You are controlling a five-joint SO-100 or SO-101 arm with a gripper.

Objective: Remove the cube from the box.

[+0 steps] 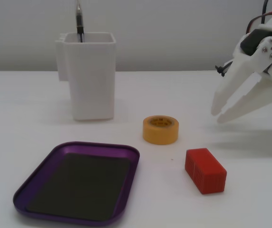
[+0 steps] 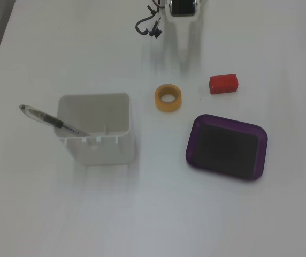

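Note:
The red ribbed cube lies on the white table, outside the box, to the right of it in a fixed view; it also shows in the other fixed view just above the box. The purple box is empty, its dark bottom bare, and shows in the other fixed view too. My white gripper hangs above the table at the right, up and to the right of the cube, apart from it, fingers together and holding nothing. From above, the gripper points down from the top edge.
A yellow tape roll lies between the box and a tall white square container that holds a pen. A black cable loops near the arm's base.

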